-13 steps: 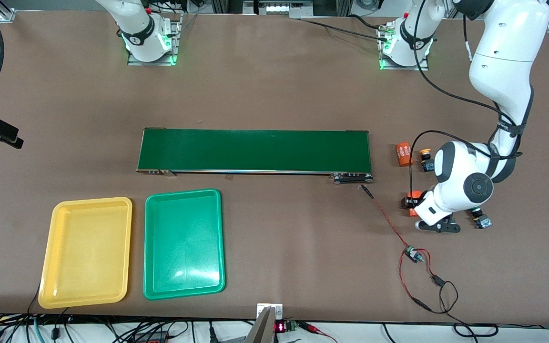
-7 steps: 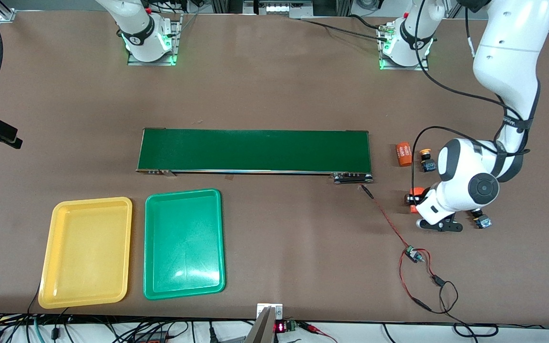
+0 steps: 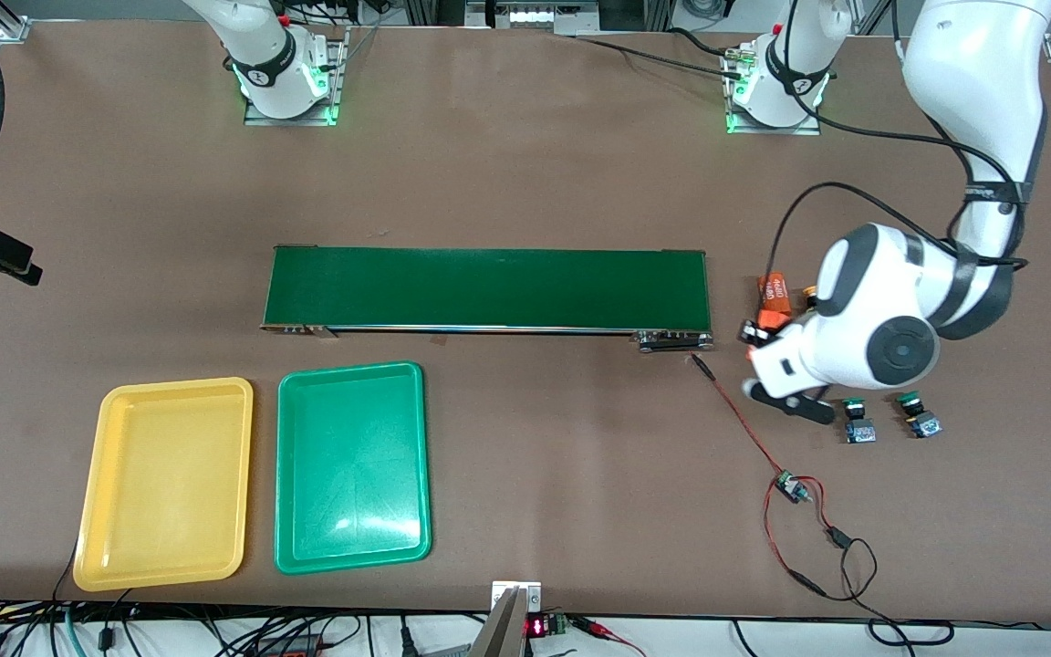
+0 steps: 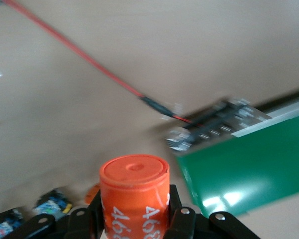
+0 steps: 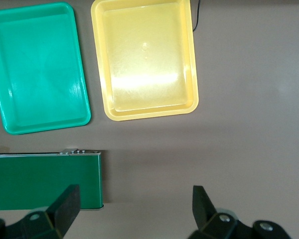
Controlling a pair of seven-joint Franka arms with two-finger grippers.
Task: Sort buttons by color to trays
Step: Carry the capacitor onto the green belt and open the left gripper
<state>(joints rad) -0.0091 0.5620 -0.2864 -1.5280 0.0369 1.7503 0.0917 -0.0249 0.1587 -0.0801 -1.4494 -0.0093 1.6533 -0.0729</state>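
An orange cylinder [image 4: 134, 195] is clamped by the left gripper [image 4: 135, 225] beside the conveyor belt [image 3: 489, 288], probably to set it on the belt. The right gripper [image 5: 134, 209] is held spread wide, waiting above the trays [image 5: 144, 59].

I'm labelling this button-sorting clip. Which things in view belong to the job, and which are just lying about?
Job: green buttons; conveyor belt; numbered orange cylinder, which the left gripper holds over the table by the belt's end; yellow tray; green tray; right gripper, open, waiting over the table by the trays.
Lying about: red wire.
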